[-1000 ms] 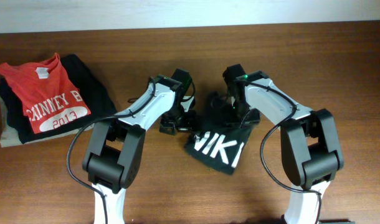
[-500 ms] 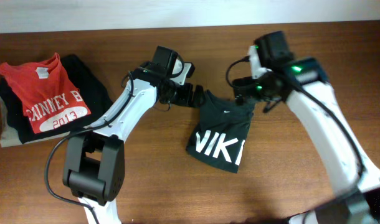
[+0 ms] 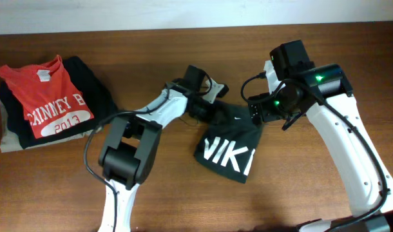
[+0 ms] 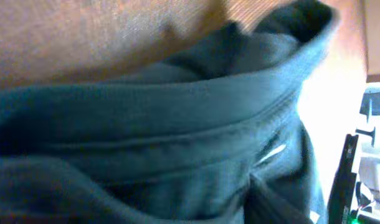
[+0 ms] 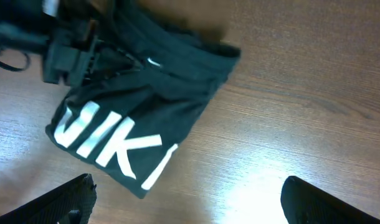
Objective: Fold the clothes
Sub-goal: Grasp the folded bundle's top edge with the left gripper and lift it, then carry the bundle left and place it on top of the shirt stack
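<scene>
Comparing the overhead views: a second ago both grippers worked the far edge of the dark T-shirt [image 3: 230, 134]. Now the right gripper [image 5: 187, 190] has lifted clear and hangs above the garment with its fingers [image 5: 75, 198] spread wide and nothing between them. The left gripper [image 3: 200, 108] has closed in on the far-left corner of the cloth. Its own camera shows only dark folds at close range, so I cannot tell whether it is clamped or released. Judgement: the right side's part of this fold looks done, and the folded T-shirt is yet to be carried to the stack at the left. The T-shirt lies as a compact packet near the middle of the table [image 3: 312, 193], well apart from the red T-shirt [image 3: 51, 96] on the stack at the left. Its long axis runs far-to-near, leaning slightly left at the near end. The white block letters [image 3: 226, 154] sit at that near end, facing up.
</scene>
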